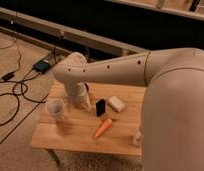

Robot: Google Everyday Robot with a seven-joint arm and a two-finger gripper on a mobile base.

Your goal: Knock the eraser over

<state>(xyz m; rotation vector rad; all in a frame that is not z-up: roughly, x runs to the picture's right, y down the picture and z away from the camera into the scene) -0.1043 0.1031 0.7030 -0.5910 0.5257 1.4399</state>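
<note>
A small wooden bench (70, 140) stands on a speckled floor and is seen from above and to one side. A large cream-coloured robot arm (120, 70) fills the right of the view, reaches left across the far side of the bench, bends at a rounded joint and drops down toward the bench top. The pincer (86, 101) at its tip is well above the wood, left of centre; it has nothing visibly in its hold, and I cannot tell how far open it is, since the arm covers most of it. Just to the right of the pincer, near the middle of the bench, is the eraser (100, 107): a small block, black all over with no markings to be made out, standing upright on one end so that it is taller than it is wide. The pincer is not touching it. Just to the right of the eraser, a white rounded block (115, 103) lies flat. An orange carrot (102, 128) lies on the near side of the eraser, angled, apart from it. A clear cup (56, 107) stands upright to the left of the pincer. On the floor to the left, dark cables (15, 95) loop around, and a small dark box (41, 65) lies farther back.
</note>
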